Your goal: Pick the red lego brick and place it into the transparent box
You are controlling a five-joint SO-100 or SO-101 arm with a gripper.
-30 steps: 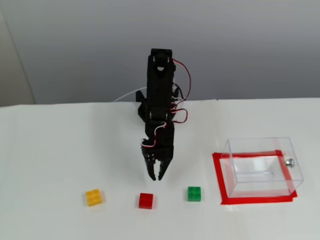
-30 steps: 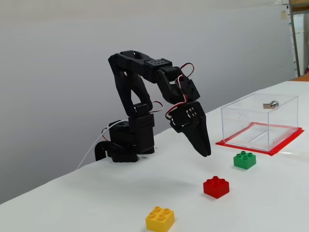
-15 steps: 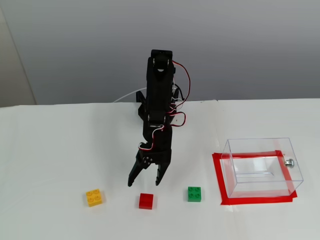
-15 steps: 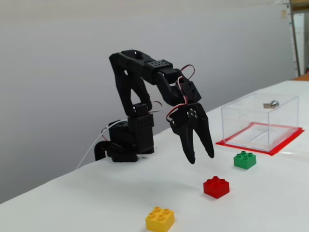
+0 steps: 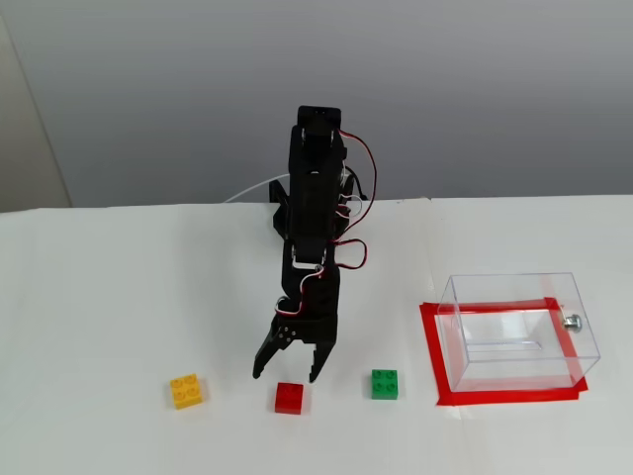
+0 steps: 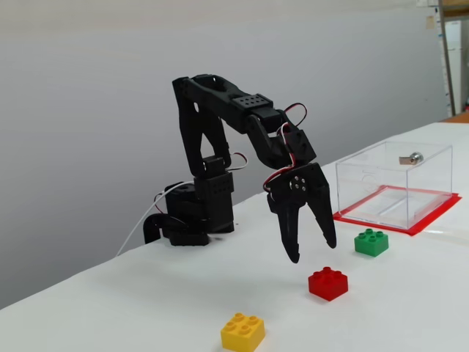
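Hand [image 6: 311,251] agape above red brick [image 6: 327,283].

Arm base hidden behind upper links in a fixed view; shelf [image 6: 454,51] cut by right edge; counter [image 5: 99,297] cropped at the bottom.

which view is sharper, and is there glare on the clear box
Both fixed views are slightly soft; the side one shows the red lego brick studs more clearly. The transparent box shows pale wall reflections, no harsh glare; shadows are faint in both.
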